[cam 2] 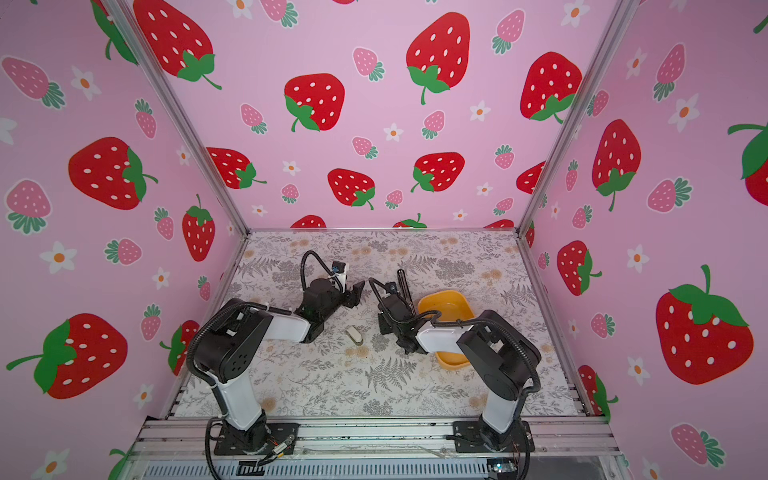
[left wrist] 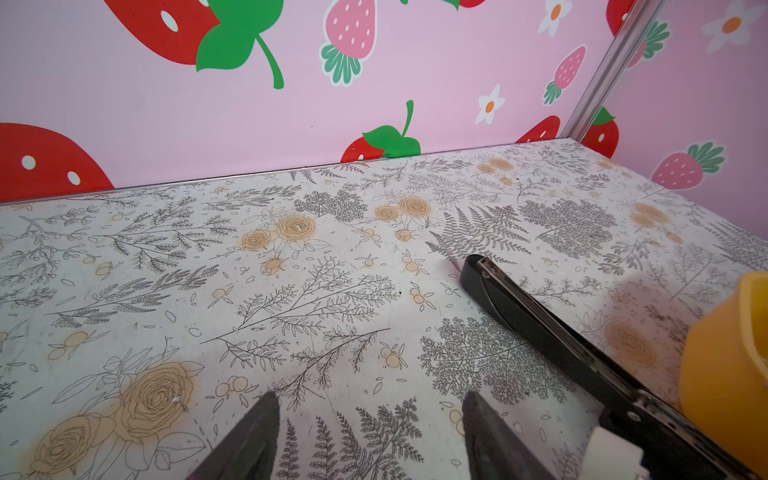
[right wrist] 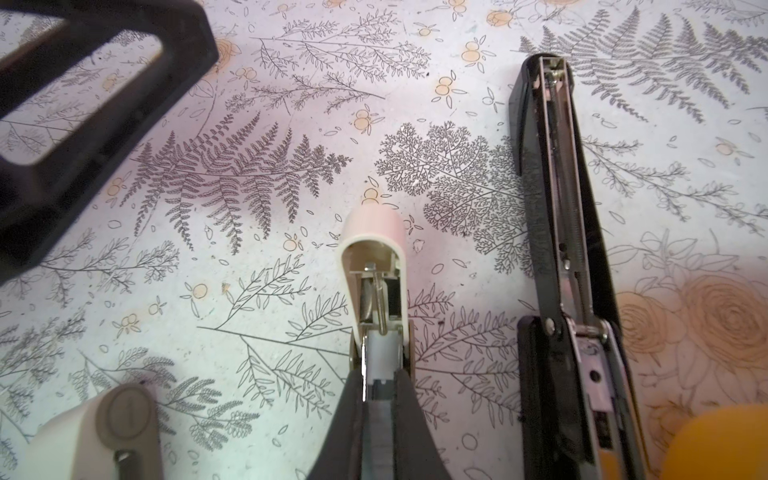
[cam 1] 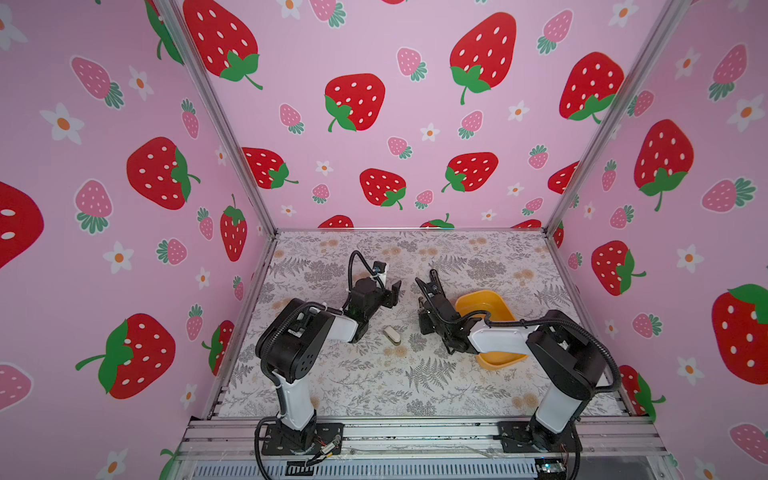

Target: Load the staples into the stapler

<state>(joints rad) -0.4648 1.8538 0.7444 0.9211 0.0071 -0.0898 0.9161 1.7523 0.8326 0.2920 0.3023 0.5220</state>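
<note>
- Pinching what looks like a short grey metallic strip of staples (right wrist: 377,434), right fingers (right wrist: 340,428) stay out of no doubt: clenched.
- Small whitish plastic stapler (right wrist: 374,257), lid open, lies just ahead on floral-printed table (right wrist: 249,208), long axis in line with them.
- Left fingers (left wrist: 253,436) released, empty, well apart.

**Top views:** a stereo pair set high behind the arm bases (cam 1: 299,436), facing forward and down across the whole counter (cam 1: 374,386) to the back wall (cam 1: 395,166).
**Left wrist:** low, near the counter, facing that wall.
**Right wrist:** close, looking steeply down.
Both wrist views share the black stapler (left wrist: 511,309).
</note>
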